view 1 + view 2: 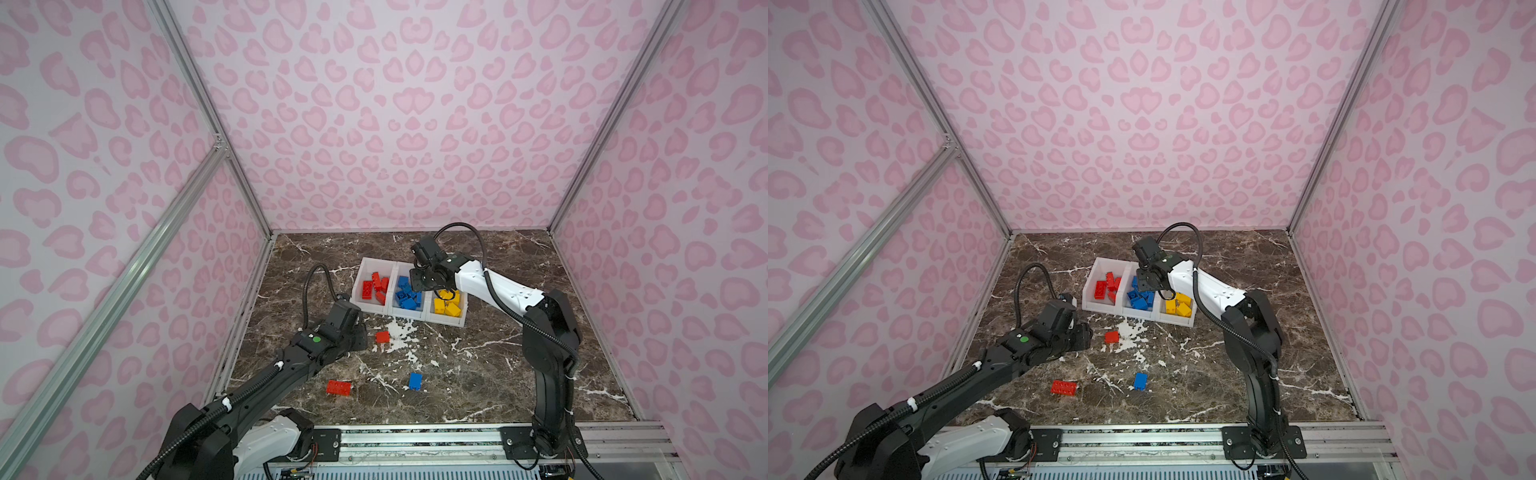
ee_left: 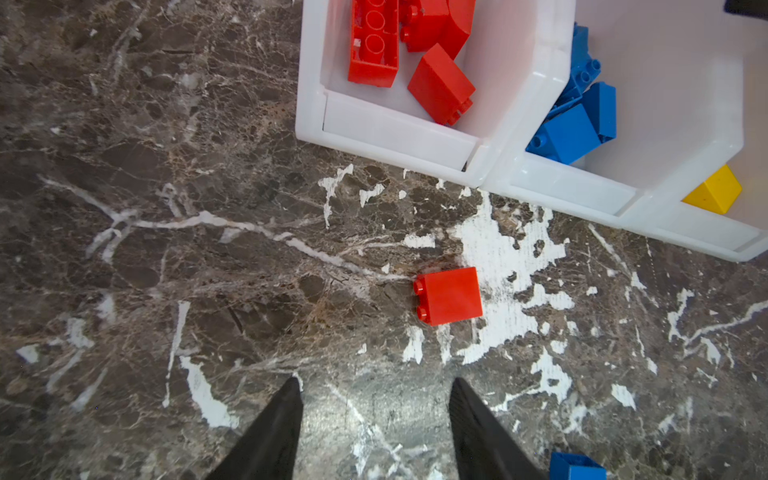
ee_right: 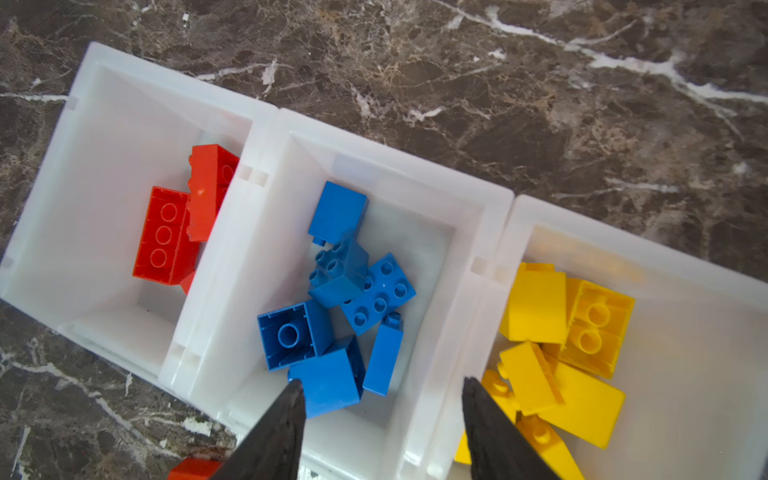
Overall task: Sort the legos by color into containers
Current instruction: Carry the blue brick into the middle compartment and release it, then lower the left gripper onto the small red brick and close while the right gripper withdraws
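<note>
Left arm (image 1: pixel 266 374): black links, white shoulder segment, green dot (image 1: pixel 316 338) by the wrist.
Right arm (image 1: pixel 548 332): black, white screwed forearm.
Hoses (image 1: pixel 457 225): black, ribbed, white ties (image 1: pixel 226 402).
Left gripper (image 2: pixel 376 378): black, tapered.

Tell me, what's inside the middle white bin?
Only blue bricks, about six showing, heaped loosely inside the middle bin. Anything beneath the heap is covered, so I cannot tell.

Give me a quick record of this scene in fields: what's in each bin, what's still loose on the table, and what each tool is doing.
Left bin: red bricks only
Middle bin: blue bricks only
Right bin: yellow bricks only
Loose on table: small red brick, long red brick, blue brick
Left tool: open, empty, above bare table near the small red brick
Right tool: open, empty, above the wall between middle and right bins
</note>
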Tool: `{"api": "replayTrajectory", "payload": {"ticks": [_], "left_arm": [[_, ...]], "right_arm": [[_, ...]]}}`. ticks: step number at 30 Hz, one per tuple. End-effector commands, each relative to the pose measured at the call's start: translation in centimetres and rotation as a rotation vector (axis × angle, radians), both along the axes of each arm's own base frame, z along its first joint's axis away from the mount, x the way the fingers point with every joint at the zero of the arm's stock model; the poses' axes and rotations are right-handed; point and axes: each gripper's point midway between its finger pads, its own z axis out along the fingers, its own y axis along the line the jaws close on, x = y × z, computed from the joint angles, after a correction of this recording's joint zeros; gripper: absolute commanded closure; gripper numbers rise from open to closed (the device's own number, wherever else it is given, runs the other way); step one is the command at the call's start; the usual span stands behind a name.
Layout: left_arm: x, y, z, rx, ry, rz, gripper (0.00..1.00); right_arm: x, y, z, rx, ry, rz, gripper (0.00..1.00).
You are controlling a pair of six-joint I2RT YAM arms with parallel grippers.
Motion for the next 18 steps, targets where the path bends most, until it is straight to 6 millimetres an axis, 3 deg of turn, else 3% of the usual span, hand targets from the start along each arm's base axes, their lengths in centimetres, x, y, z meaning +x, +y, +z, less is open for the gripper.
{"api": "replayTrajectory", "payload": {"ticks": [1, 13, 14, 18], "left_arm": [[0.5, -0.4, 0.2, -0.007, -0.016, 0.004, 0.41], [0.8, -2.9, -0.5, 0.002, 0.014, -0.047, 0.38], [0.9, -3.2, -0.6, 0.002, 0.018, -0.047, 0.38], [1.2, -4.5, -1.3, 0.017, 0.044, -0.068, 0.35]], "right_arm": [[0.0, -0.6, 0.0, -0.002, -0.017, -0.013, 0.39], [-2.1, -2.7, 2.4, 0.026, -0.041, -0.031, 0.41], [-3.0, -3.3, 1.5, 0.010, -0.021, -0.032, 0.41], [-4.3, -4.3, 2.1, 0.029, -0.031, -0.046, 0.41]]}}
